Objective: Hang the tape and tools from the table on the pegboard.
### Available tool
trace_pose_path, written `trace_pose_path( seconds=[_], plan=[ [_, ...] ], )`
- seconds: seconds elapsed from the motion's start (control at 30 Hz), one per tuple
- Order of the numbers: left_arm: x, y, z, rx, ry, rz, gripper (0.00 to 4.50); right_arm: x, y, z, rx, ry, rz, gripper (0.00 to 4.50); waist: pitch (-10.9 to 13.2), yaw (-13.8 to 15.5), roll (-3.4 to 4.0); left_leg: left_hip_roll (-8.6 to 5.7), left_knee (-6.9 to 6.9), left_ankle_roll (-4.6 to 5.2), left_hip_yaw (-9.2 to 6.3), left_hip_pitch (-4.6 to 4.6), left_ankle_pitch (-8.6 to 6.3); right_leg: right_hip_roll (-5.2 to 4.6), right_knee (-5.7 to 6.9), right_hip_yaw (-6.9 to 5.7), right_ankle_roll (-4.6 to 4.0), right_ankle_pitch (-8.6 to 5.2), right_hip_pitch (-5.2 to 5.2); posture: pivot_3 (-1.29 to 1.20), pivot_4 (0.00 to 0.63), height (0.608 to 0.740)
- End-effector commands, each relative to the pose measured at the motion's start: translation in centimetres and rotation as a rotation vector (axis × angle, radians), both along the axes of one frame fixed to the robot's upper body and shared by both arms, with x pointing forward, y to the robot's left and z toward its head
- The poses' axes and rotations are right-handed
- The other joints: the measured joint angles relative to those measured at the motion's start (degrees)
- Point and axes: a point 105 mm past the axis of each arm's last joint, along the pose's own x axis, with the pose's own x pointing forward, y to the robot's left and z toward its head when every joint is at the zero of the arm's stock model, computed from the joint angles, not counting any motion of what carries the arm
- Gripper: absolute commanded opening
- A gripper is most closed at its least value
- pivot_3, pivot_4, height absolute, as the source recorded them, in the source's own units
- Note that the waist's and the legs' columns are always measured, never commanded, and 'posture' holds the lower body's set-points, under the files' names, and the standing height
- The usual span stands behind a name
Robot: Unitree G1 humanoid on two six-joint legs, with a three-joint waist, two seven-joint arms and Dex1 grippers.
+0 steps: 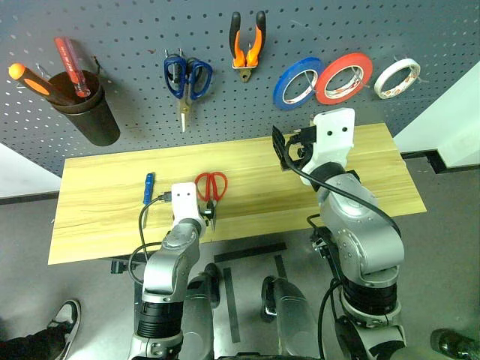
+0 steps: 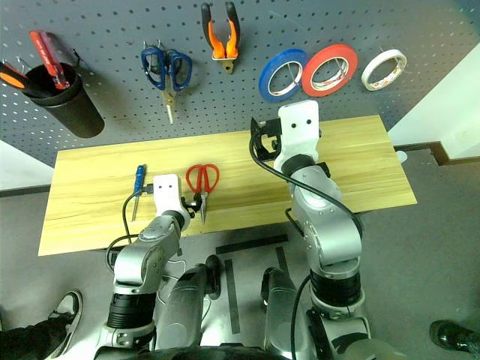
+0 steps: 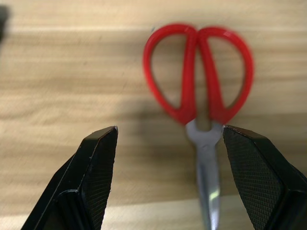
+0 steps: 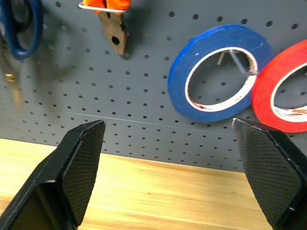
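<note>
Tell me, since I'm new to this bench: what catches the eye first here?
The dark pegboard, hung with blue scissors, pliers and three tape rolls, blue, red and white. Below it on the wooden table, red scissors lie with the open left gripper poised over them. A blue screwdriver lies to their left.

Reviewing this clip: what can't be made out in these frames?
- Red-handled scissors: blade tips hidden behind the left gripper in the left eye view, cut off by the edge in the left wrist view.
- Screwdrivers in the black cup: shafts and tips hidden inside it.
- Blue-handled screwdriver: shaft partly hidden by the left gripper's cable in the left eye view.
- Pliers: handles cut off in the right wrist view.
</note>
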Motion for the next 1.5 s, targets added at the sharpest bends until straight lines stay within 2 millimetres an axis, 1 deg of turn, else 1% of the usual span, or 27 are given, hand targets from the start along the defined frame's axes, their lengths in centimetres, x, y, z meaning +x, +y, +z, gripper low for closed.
trace_pose_path(
  seconds=[0.03, 0.1, 0.2, 0.27, 0.37, 0.5, 0.73, 1.1, 1.5],
  plan=[
    [0.1, -1.5, -0.7, -0.061, 0.046, -0.003, 3.64, -1.1, 0.1, 0.8, -0.007, -0.027, 0.031, 4.44, 0.0, 0.0, 0.00, 0.00, 0.00, 0.00, 0.00, 0.00, 0.00, 0.00, 0.00, 0.00, 0.00, 0.00, 0.00, -0.02, 0.330, 0.717],
    [0.4, -1.8, -0.9, -0.062, 0.055, -0.019, 3.64, -1.4, 0.6, -0.3, -0.020, 0.055, 0.103, 4.44, 0.0, 0.1, 0.00, 0.00, 0.01, 0.00, -0.01, 0.00, 0.00, 0.00, 0.00, -0.01, 0.00, 0.00, 0.00, -0.03, 0.335, 0.717],
    [0.7, -2.2, -0.7, -0.066, 0.055, -0.023, 3.64, -3.0, 1.8, -3.5, -0.127, 0.240, 0.275, 4.44, 0.0, 0.1, -0.02, -0.01, 0.06, 0.13, 0.00, -0.01, -0.08, -0.03, -0.01, -0.01, 0.00, 0.00, 0.03, -0.04, 0.340, 0.717],
    [0.8, -2.5, -0.7, -0.068, 0.055, -0.026, 3.64, -4.4, 1.8, -5.4, -0.178, 0.340, 0.352, 4.44, 0.0, 0.1, -0.02, -0.02, 0.08, 0.27, 0.00, -0.02, -0.17, -0.05, -0.01, -0.01, 0.00, 0.00, 0.04, -0.04, 0.343, 0.717],
    [0.8, -2.8, -0.8, -0.076, 0.062, -0.032, 3.64, -5.9, 1.4, -6.8, -0.232, 0.405, 0.408, 4.44, 0.0, 0.0, -0.04, -0.02, 0.09, 0.35, -0.01, -0.02, -0.22, -0.06, -0.01, -0.01, 0.00, 0.00, 0.05, -0.04, 0.347, 0.717],
    [0.8, -2.9, -0.9, -0.077, 0.070, -0.032, 3.64, -6.6, 0.9, -7.1, -0.244, 0.422, 0.422, 4.44, 0.0, -1.0, -0.05, 0.00, 0.13, 0.36, -0.06, -0.01, -0.23, -0.05, -0.01, -0.02, 0.00, 0.00, 0.06, -0.05, 0.351, 0.717],
    [0.9, -2.6, -0.8, -0.078, 0.069, -0.010, 3.64, -7.2, 1.4, -7.2, -0.228, 0.426, 0.481, 4.44, 0.0, -1.0, -0.07, 0.00, 0.17, 0.39, -0.05, -0.01, -0.25, -0.05, -0.01, -0.02, 0.00, 0.00, 0.07, -0.04, 0.354, 0.717],
    [1.4, -2.8, -1.1, -0.078, 0.081, -0.004, 3.64, -7.5, 1.8, -7.1, -0.164, 0.395, 0.502, 4.44, 0.1, -0.9, -0.14, 0.00, 0.17, 0.40, -0.05, -0.02, -0.26, -0.07, -0.02, -0.02, 0.00, 0.00, 0.08, -0.05, 0.365, 0.717],
    [1.1, -2.9, -1.7, -0.066, 0.106, -0.003, 3.64, -7.8, 2.4, -7.0, -0.143, 0.391, 0.520, 4.44, 0.1, -0.9, -0.17, -0.01, 0.16, 0.42, -0.05, -0.03, -0.27, -0.09, -0.05, -0.01, 0.00, 0.00, 0.07, -0.05, 0.368, 0.717]
  ],
)
